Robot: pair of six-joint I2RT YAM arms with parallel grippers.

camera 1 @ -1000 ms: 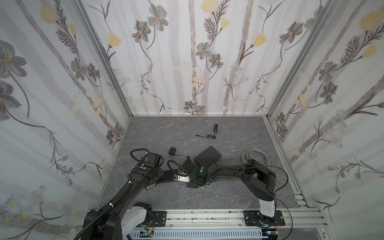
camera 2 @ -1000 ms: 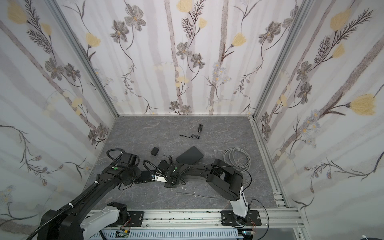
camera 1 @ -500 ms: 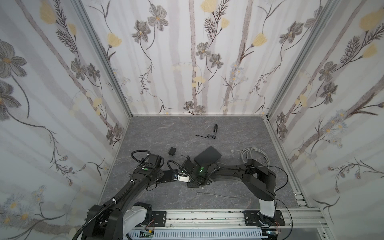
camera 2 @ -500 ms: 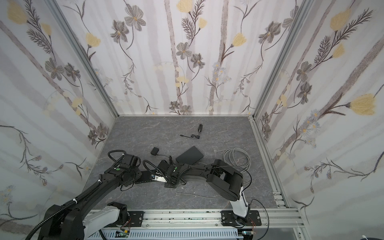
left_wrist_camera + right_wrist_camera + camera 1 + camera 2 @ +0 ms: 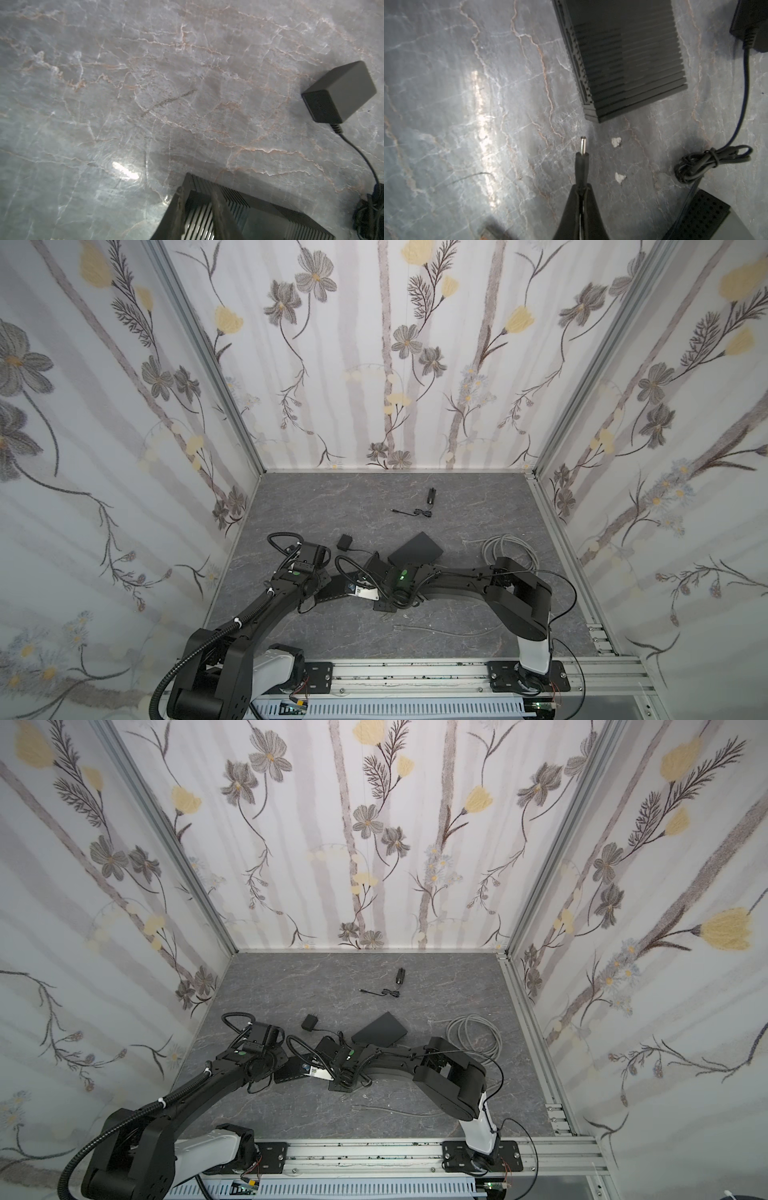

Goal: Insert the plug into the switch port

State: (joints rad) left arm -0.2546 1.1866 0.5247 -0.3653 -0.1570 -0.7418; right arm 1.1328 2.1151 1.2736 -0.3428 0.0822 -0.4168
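Note:
The switch point(image 5: 629, 58) is a flat black ribbed box lying on the grey marbled floor, with its port openings along one long side. My left gripper point(image 5: 197, 193) is shut on one end of it, a finger point(image 5: 178, 207) along the outer edge and the other across the ribs. My right gripper point(image 5: 581, 187) is shut on the plug point(image 5: 582, 162), a black barrel plug with its metal pin pointing at the switch's near corner, a short gap away. In both top views the switch point(image 5: 332, 593) point(image 5: 291, 1071) lies between the two wrists, low in the middle.
The plug's black adapter point(image 5: 338, 91) point(image 5: 345, 541) and its bundled lead point(image 5: 708, 162) lie beside the switch. A second flat black box point(image 5: 415, 551) sits behind my right wrist. A grey cable coil point(image 5: 509, 549) lies right, a loose grey wire point(image 5: 440, 630) in front.
My left gripper has narrowed onto the end of the switch and the left wrist has edged slightly right. The right arm and the plug have not moved.

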